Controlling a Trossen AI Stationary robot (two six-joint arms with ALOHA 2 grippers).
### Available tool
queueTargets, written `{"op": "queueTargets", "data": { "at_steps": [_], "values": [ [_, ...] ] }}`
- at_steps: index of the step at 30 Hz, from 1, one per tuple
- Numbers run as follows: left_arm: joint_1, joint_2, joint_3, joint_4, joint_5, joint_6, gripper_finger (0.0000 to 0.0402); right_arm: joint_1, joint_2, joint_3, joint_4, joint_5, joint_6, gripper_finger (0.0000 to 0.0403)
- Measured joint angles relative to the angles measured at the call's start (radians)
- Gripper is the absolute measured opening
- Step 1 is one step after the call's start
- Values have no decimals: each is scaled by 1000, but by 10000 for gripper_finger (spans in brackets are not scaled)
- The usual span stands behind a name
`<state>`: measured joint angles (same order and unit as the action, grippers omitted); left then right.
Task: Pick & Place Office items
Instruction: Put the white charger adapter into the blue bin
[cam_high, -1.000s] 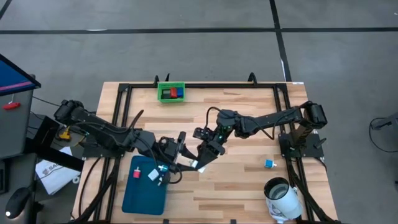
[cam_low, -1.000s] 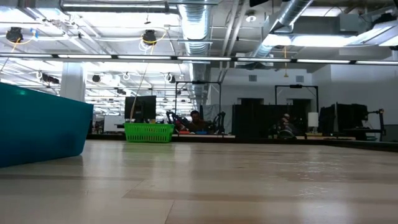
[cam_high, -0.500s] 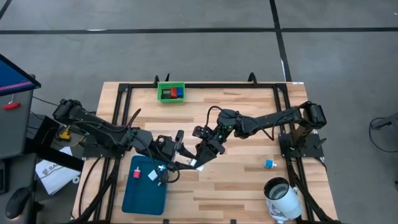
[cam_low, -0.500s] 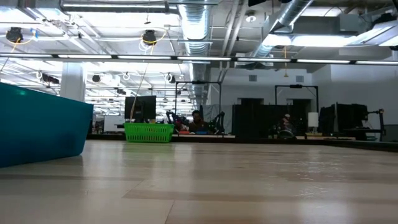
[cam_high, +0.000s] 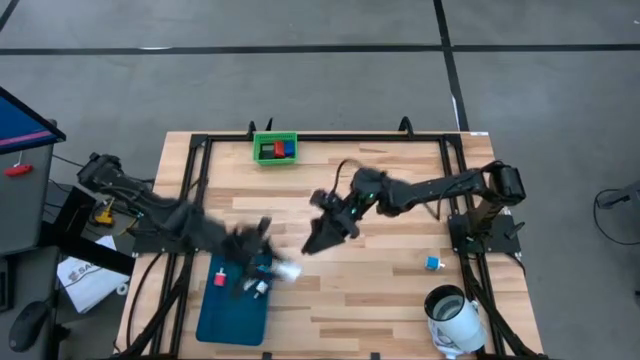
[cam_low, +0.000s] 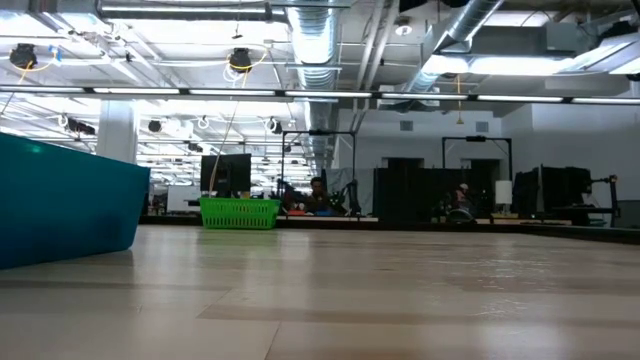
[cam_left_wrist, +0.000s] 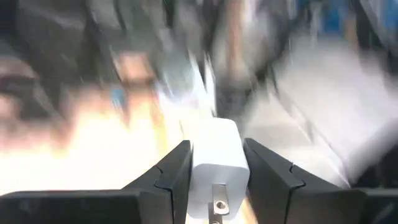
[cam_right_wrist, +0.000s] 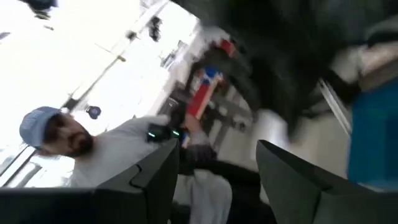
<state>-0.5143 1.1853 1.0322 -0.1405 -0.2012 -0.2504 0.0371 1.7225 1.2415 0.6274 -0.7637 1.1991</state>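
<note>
At the table's far edge, a green bin (cam_high: 275, 148) is holding a red block (cam_high: 268, 150) and a blue block (cam_high: 285, 149) side by side. Nearer the front left, a teal tray (cam_high: 225, 310) is carrying a red piece (cam_high: 219, 279) and small white bits (cam_high: 258, 289) close to the left gripper (cam_high: 270, 270). That gripper is hanging over the tray's right edge, its fingers (cam_left_wrist: 176, 171) clamping a white plug-like cube (cam_left_wrist: 214, 163) between them. The right gripper (cam_high: 312, 246) is hovering above bare wood near the table's middle, its fingers (cam_right_wrist: 163, 174) standing apart with nothing between them. A cyan cube (cam_high: 433, 264) is lying alone on the planks toward the right side, and a white mug-like cylinder (cam_high: 452, 318) is sitting at the front right corner.

The table (cam_high: 380, 290) is showing pale wooden boards framed by black rails, over a grey floor. From table height, the tray's wall and the bin are standing before a large hall with ceiling ducts and strip lights. A person in a cap and light shirt (cam_right_wrist: 118, 155) is appearing in the right wrist view.

Both arms are blurring in the overhead view, and the bin's other contents are too small to make out.
</note>
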Motion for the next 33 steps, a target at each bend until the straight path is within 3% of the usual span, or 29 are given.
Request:
{"op": "queueTargets", "data": {
  "at_steps": [2, 6, 9, 17, 23, 29, 33],
  "values": [
    [-37, -18, -7, -114, 10, -46, 118, -12, -15, 8, 20, 5, -9, 206],
    [-111, -51, 2, -281, -104, -177, 118, -29, -1, 0, -15, 47, -20, 206],
    [-183, -32, -2, -404, -116, -305, 118, -32, -8, 4, -40, 74, -51, 206],
    [-299, 65, -2, -721, -155, -659, 118, 12, -3, 2, -309, 203, -185, 206],
    [-340, 145, -28, -779, -164, -865, 118, 95, -3, 1, -445, 373, -213, 196],
    [-347, 158, -158, -785, -160, -1152, 118, 187, -2, 1, -615, 579, -157, 190],
    [-337, 158, -232, -780, -158, -1252, 118, 236, -1, 1, -702, 688, -110, 191]
  ]
}}
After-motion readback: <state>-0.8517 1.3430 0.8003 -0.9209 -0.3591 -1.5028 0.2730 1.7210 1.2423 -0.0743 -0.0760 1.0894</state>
